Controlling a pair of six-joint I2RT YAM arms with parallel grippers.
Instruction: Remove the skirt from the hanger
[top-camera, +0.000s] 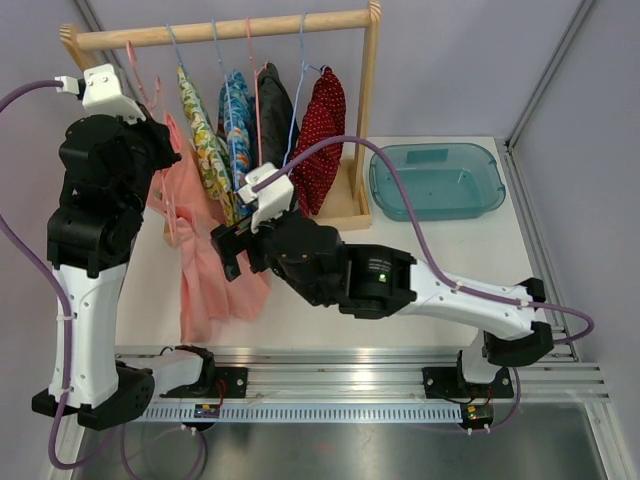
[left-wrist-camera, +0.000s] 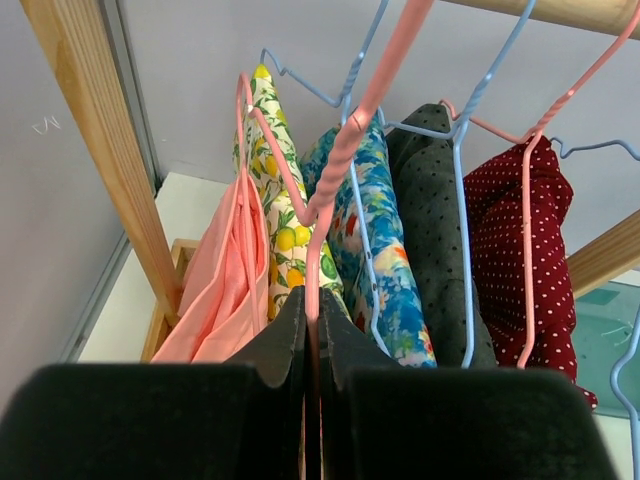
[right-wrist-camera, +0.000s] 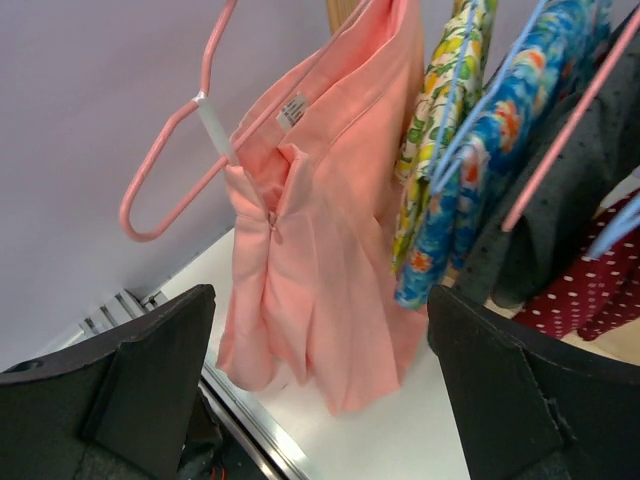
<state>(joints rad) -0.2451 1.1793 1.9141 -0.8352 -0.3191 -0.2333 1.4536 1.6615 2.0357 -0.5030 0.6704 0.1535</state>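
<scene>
The pink skirt (top-camera: 205, 270) hangs from a pink wire hanger (left-wrist-camera: 340, 150) at the left end of the wooden rack (top-camera: 220, 30). Its hem hangs above the table. My left gripper (left-wrist-camera: 316, 310) is raised by the rack and shut on the hanger's wire. In the left wrist view the skirt (left-wrist-camera: 225, 290) is just left of the jaws. My right gripper (top-camera: 228, 255) is open and empty, right in front of the skirt's lower part. In the right wrist view the skirt (right-wrist-camera: 330, 260) hangs between the spread fingers, with the hanger (right-wrist-camera: 165, 190) up left.
Several other garments hang to the right on the rack: lemon print (top-camera: 205, 150), blue floral (top-camera: 238, 130), dark grey (top-camera: 275, 120), red polka-dot (top-camera: 322, 140). A teal bin (top-camera: 435, 180) stands at the back right. The rack's base (top-camera: 345, 210) sits on the table.
</scene>
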